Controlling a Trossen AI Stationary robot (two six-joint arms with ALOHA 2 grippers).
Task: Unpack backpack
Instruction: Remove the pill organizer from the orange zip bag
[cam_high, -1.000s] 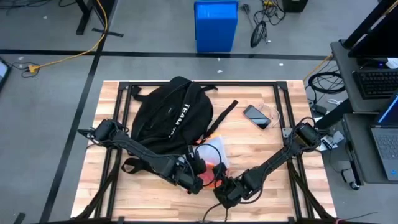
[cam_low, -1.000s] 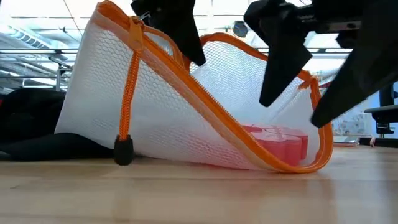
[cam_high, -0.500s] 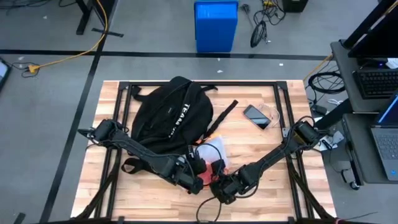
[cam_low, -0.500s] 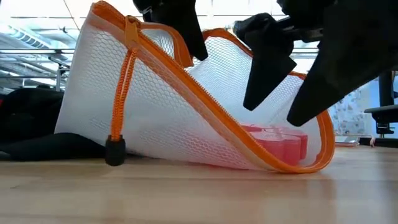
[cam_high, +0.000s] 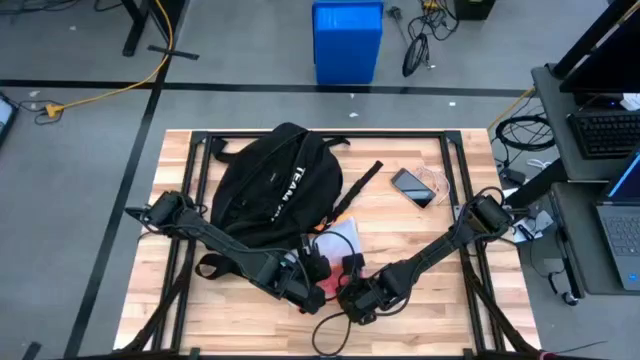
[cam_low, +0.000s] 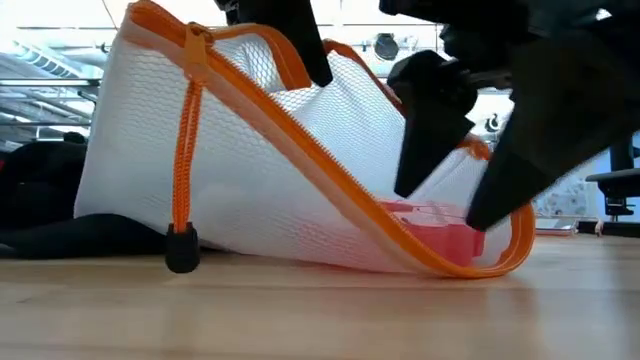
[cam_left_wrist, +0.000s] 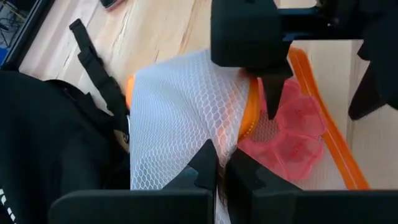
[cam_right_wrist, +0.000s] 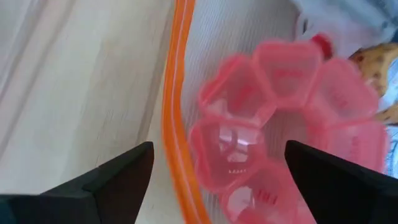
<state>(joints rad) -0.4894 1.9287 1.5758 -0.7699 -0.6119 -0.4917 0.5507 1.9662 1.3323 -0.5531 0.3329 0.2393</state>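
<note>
Left end effector is pinching white mesh pouch w/ orange zipper by black fabric backpack; right end effector is hanging spread over pink plastic pill organizer inside

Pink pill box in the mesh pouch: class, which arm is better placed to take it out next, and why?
Probably the right. The right gripper hangs open directly over the pill box at the pouch's mouth. The left gripper is shut on the pouch's mesh, holding it up.
</note>
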